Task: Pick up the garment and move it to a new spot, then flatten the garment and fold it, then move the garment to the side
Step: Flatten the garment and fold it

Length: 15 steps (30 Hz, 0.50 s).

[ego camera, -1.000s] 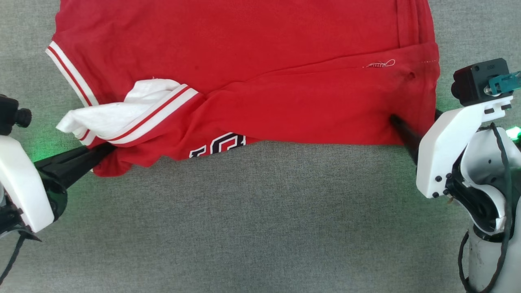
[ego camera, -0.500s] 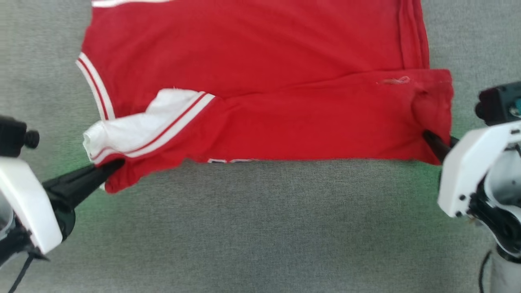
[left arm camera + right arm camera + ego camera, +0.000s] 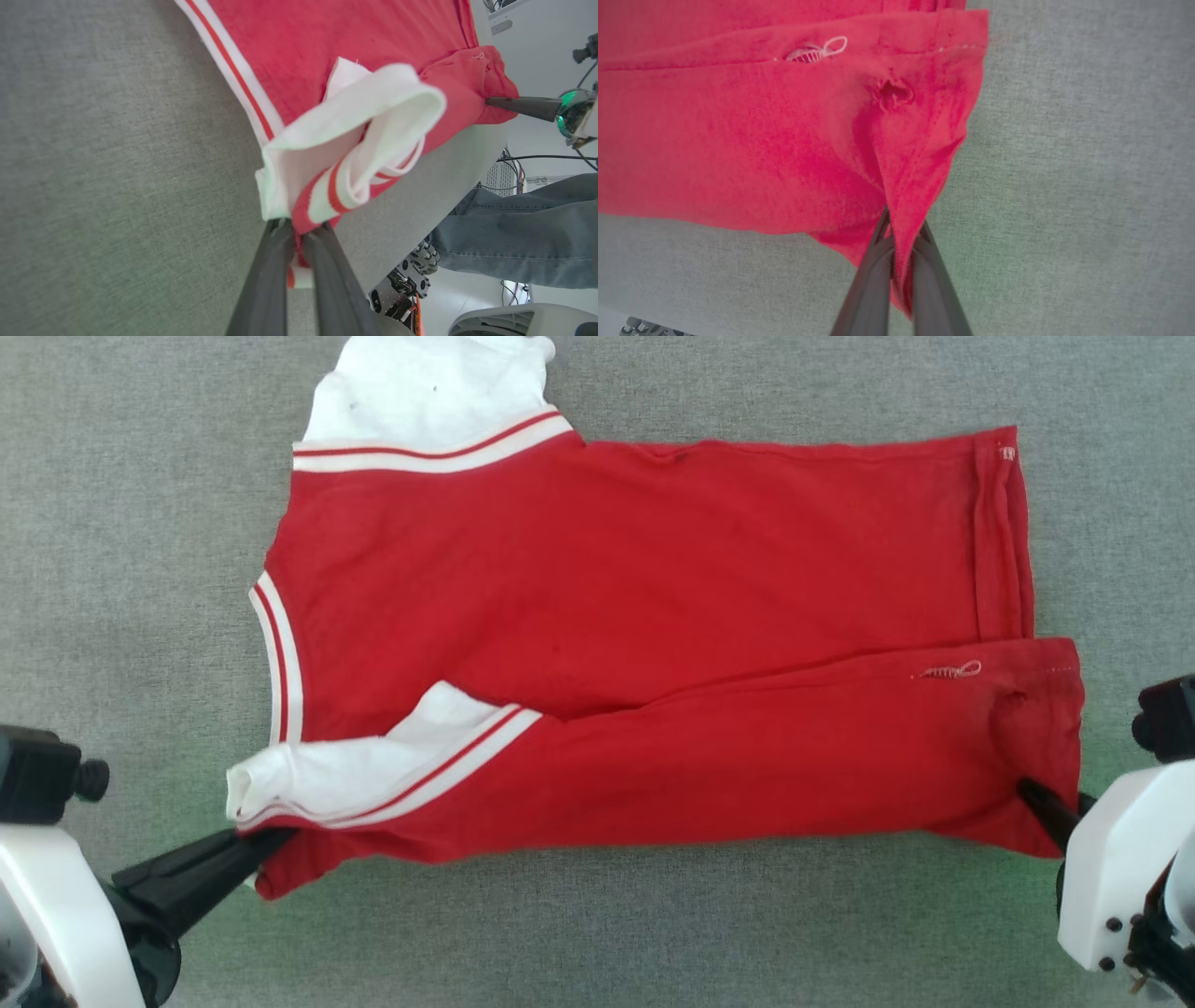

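Note:
The garment [image 3: 653,616], a red jersey, lies spread on the grey surface, with one white sleeve [image 3: 429,383] at the far left. Its near strip is folded over the body, and a second white sleeve [image 3: 373,775] with striped trim bunches at the near left. My left gripper [image 3: 271,845] is shut on the near left corner; in the left wrist view the left gripper [image 3: 299,228] pinches red fabric under the sleeve [image 3: 355,121]. My right gripper [image 3: 1027,793] is shut on the near right hem corner, with fabric pinched by the right gripper [image 3: 901,224] below a small hole [image 3: 892,93].
The grey table covering [image 3: 597,933] has bare room in front of the garment and to both sides. In the left wrist view the table's edge [image 3: 467,163] shows, with a person's leg in jeans [image 3: 514,233] standing beyond it.
My grippers have pulled the garment nearer, so it sits lower and its far edge and sleeve show. The near edge is pulled straighter, and the lettering there has gone out of sight.

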Available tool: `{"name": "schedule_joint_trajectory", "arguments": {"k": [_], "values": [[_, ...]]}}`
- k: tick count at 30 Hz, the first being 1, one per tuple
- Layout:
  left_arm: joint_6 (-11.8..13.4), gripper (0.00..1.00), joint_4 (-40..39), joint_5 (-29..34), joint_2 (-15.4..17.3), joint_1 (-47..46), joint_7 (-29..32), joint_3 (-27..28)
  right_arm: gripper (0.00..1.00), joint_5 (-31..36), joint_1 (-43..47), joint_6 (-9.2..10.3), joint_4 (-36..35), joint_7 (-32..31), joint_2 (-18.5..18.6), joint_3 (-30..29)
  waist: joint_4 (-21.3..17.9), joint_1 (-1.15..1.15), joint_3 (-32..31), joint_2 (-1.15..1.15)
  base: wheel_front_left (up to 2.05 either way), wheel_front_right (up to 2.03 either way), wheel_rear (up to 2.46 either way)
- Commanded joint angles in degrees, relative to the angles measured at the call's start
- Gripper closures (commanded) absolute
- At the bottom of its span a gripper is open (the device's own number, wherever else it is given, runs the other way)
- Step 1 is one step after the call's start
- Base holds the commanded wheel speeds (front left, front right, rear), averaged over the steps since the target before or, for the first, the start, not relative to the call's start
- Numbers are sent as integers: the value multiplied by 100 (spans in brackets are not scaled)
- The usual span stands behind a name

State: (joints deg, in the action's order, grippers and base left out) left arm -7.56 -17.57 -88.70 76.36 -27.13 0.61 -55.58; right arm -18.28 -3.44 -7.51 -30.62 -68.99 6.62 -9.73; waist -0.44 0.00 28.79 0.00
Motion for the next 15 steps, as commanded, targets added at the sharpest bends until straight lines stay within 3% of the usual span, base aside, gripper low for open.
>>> {"name": "schedule_joint_trajectory", "arguments": {"k": [1, 3, 4, 5, 6, 7, 8, 9, 10, 11, 15], "values": [[16, 100, -18, 47, 37, 72, -52, -13, 100, -24, 53, 2, -27, 37, 7, -10, -10, 0, 4, 0, 0, 0, 0], [16, 100, -65, 59, 46, 125, -138, -44, 100, -42, 102, 2, -57, 54, -18, 5, -23, 0, 4, 0, 0, 0, 0], [16, 100, -77, 71, 50, 144, -177, -55, 92, -40, 114, 2, -64, 96, -18, 13, -27, 0, 2, 0, 0, 0, 0], [16, 98, -71, 76, 35, 146, -207, -59, 57, -33, 105, 2, -64, 146, -25, 8, -31, 0, -2, 0, 0, 0, 0], [16, 86, -55, 87, 18, 144, -242, -66, 17, -40, 103, 2, -41, 165, -34, 15, -36, 0, -8, 0, 0, 0, 0], [16, 73, -37, 118, 5, 138, -283, -71, 0, -42, 101, 2, -27, 187, -20, 39, -41, 0, -17, 0, 0, 0, 0], [16, 58, -23, 149, -17, 127, -352, -67, 0, -34, 80, 2, -47, 263, 11, 52, -42, 0, -26, 0, 0, 0, 0], [16, 27, -13, 156, -37, 126, -413, -68, 0, -49, 56, 2, -49, 329, 3, 47, -47, 0, -37, 0, 0, 0, 0], [16, 7, -7, 162, -50, 134, -469, -76, 0, -56, 47, 2, -43, 385, -6, 35, -52, 0, -50, 0, 0, 0, 0], [16, 0, 3, 185, -52, 139, -531, -82, 0, -50, 35, 2, -65, 467, 0, 15, -56, 0, -64, 0, 0, 0, 0], [16, 0, 116, 202, 5, 134, -859, -37, 0, 12, -153, 2, -152, 1054, -53, -83, -88, 0, -118, 0, 0, 0, 0]]}}
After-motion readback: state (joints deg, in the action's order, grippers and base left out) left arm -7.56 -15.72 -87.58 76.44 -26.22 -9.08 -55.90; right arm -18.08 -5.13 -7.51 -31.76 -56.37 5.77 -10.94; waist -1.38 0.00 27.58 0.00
